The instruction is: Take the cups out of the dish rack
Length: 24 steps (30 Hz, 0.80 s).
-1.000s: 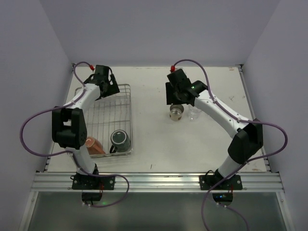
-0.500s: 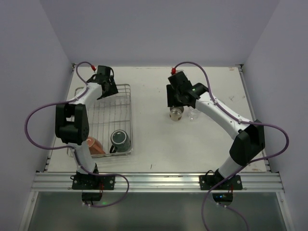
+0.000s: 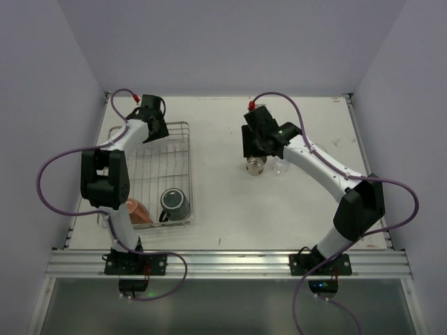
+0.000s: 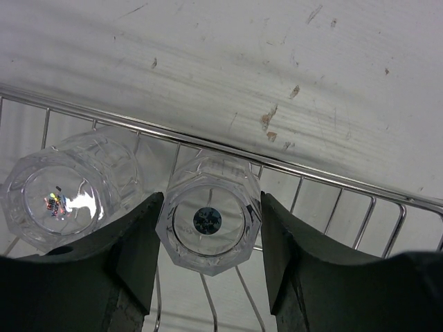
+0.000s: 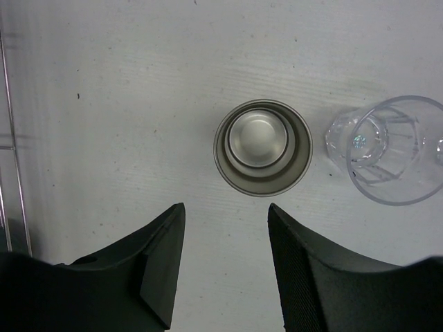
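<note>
- Silver wire is forming the rack (image 3: 183,150), a rectangular grid basket with raised sides, sitting along the worktop's (image 3: 230,209) left edge.
- Clear and thick-walled, the faceted glass (image 4: 209,220) is showing an eight-sided outline against the rack's far rail. The left gripper (image 4: 210,214) is pinching it, one dark finger pressing each side.
- A second glass (image 4: 62,200), clear and ribbed, is sitting just beside it along the same rail.
- A dark mug (image 3: 174,204) with a handle is sitting in the rack's near right corner. An orange cup (image 3: 137,211) is lying tilted at the near left corner.
- A beige cup (image 5: 263,147), round and smooth, is standing mouth-up mid-worktop, well apart from the rack, with a third glass (image 5: 391,149) just beside it.
- The right gripper (image 5: 225,256) is hanging above the bare worktop beside the beige cup, fingers spread with nothing between them.
</note>
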Available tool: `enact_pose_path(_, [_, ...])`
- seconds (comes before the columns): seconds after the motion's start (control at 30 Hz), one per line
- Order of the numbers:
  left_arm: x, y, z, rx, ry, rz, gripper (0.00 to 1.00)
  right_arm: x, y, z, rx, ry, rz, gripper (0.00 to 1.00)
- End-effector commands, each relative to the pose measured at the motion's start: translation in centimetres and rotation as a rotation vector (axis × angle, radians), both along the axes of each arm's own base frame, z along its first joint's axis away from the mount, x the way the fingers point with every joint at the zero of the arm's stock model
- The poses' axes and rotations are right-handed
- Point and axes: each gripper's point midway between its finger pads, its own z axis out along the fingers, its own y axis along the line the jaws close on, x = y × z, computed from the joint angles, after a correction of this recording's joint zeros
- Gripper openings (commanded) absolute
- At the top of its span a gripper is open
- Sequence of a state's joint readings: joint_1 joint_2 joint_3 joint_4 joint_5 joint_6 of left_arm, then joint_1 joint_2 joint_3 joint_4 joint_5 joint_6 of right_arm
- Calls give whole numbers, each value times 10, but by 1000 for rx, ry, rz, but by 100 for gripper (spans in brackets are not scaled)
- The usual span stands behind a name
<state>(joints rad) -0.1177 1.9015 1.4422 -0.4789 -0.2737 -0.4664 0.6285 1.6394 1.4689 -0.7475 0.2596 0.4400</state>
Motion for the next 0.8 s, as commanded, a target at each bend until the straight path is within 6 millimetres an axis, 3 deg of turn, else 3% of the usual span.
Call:
enact_pose_path(0.0, [15,9,56,15,-144,10,0,1,4,29,58,-70,10,54])
enact_pose_path(0.1, [5,6,87,-3,-194,-9,0,2,6,33,69,-71,9,55])
enact_pose_path(0.13, [-1,5,109,-13,-243,-15,0,2,7,35,75,-73,12,56])
enact_pose_path(0.17, [-8,5,115,-18,-253,-19,0,0,11,37,95,-65,28,57])
enact_pose_path(0.2, [-12,2,125,-33,-276,-35,0,0,14,41,110,-66,36,63])
enact_pose_path(0.23, [-21,0,149,-44,-329,-48,0,1,17,43,130,-64,46,66])
enact_pose_path(0.3, [-31,-10,166,-90,-369,-97,0,-2,34,48,229,-25,105,69])
enact_pose_path(0.33, [-40,-14,188,-113,-427,-121,0,-3,39,52,271,-19,123,69])
enact_pose_path(0.37, [-44,-20,197,-139,-454,-152,0,-5,48,56,328,-2,150,70])
enact_pose_path(0.4, [-48,-34,202,-195,-482,-212,0,-9,61,66,426,12,215,70])
enact_pose_path(0.43, [-57,-42,219,-231,-538,-254,0,-11,69,72,490,24,233,70])
enact_pose_path(0.5, [-66,-67,224,-322,-611,-380,0,-18,84,92,635,36,322,69])
enact_pose_path(0.53, [-77,-73,239,-361,-673,-406,0,-19,88,98,681,39,343,69])
enact_pose_path(0.6, [-87,-90,249,-434,-748,-492,0,-18,93,113,767,36,357,69])
enact_pose_path(0.63, [-97,-96,240,-492,-743,-500,0,-22,96,120,804,52,376,68])
enact_pose_path(0.7, [-109,-112,258,-561,-846,-609,0,-21,98,132,854,54,401,68])
enact_pose_path(0.73, [-118,-117,247,-618,-837,-611,0,-27,101,138,905,96,423,68])
enact_pose_path(0.77, [-123,-121,261,-636,-913,-657,0,-30,102,142,936,110,437,68])
